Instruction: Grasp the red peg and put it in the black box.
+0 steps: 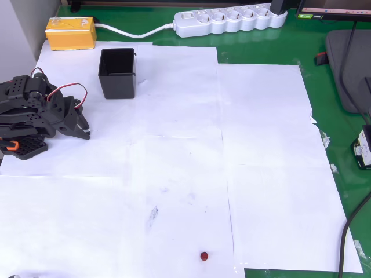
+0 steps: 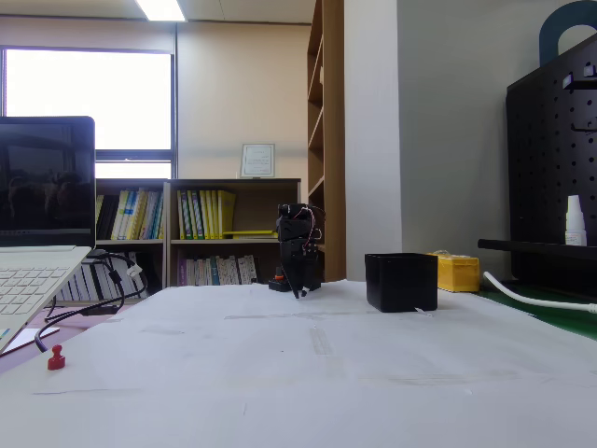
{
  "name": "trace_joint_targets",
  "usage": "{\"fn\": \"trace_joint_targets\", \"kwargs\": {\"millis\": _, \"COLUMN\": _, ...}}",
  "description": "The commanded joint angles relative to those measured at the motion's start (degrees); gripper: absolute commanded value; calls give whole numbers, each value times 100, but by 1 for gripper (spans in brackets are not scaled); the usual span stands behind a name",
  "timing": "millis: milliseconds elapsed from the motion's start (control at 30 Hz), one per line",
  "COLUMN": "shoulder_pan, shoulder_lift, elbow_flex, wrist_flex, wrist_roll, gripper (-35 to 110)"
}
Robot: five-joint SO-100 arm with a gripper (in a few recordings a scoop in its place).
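From above, the gripper point(image 1: 86, 132) sits folded at nine o'clock on the white paper point(image 1: 174, 162), holding nothing; its jaws look closed together, tip pointing right. The black box point(image 1: 117, 73) stands open-topped at eleven o'clock, just beside the arm, with the yellow block point(image 1: 71, 33) beyond it. The red peg point(image 1: 204, 255) lies alone at six o'clock, well apart. The fixed view, low on the table, shows the gripper point(image 2: 297, 291) pointing down, the black box point(image 2: 401, 281) at three o'clock of it, and the red peg point(image 2: 56, 358) upright at eight o'clock beside a laptop point(image 2: 37, 224).
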Motion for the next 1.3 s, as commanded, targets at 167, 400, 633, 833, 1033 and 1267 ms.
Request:
{"fn": "trace_joint_targets", "kwargs": {"millis": 167, "shoulder_pan": 97, "shoulder_lift": -615, "elbow_flex": -589, "wrist_flex": 343, "wrist_roll": 360, "gripper": 0}}
{"fn": "trace_joint_targets", "kwargs": {"millis": 400, "shoulder_pan": 70, "shoulder_lift": -589, "elbow_flex": -580, "wrist_flex": 316, "wrist_roll": 501, "gripper": 0}}
{"fn": "trace_joint_targets", "kwargs": {"millis": 633, "shoulder_pan": 888, "shoulder_lift": 562, "elbow_flex": -571, "wrist_flex": -2224, "wrist_roll": 606, "gripper": 0}}
{"fn": "trace_joint_targets", "kwargs": {"millis": 833, "shoulder_pan": 888, "shoulder_lift": 2013, "elbow_flex": -580, "wrist_flex": -5414, "wrist_roll": 756, "gripper": 0}}
{"fn": "trace_joint_targets", "kwargs": {"millis": 1033, "shoulder_pan": 853, "shoulder_lift": 4535, "elbow_flex": -519, "wrist_flex": -8543, "wrist_roll": 185, "gripper": 0}}
{"fn": "trace_joint_targets", "kwargs": {"millis": 1267, "shoulder_pan": 659, "shoulder_lift": 7102, "elbow_flex": -501, "wrist_flex": -11391, "wrist_roll": 26, "gripper": 0}}
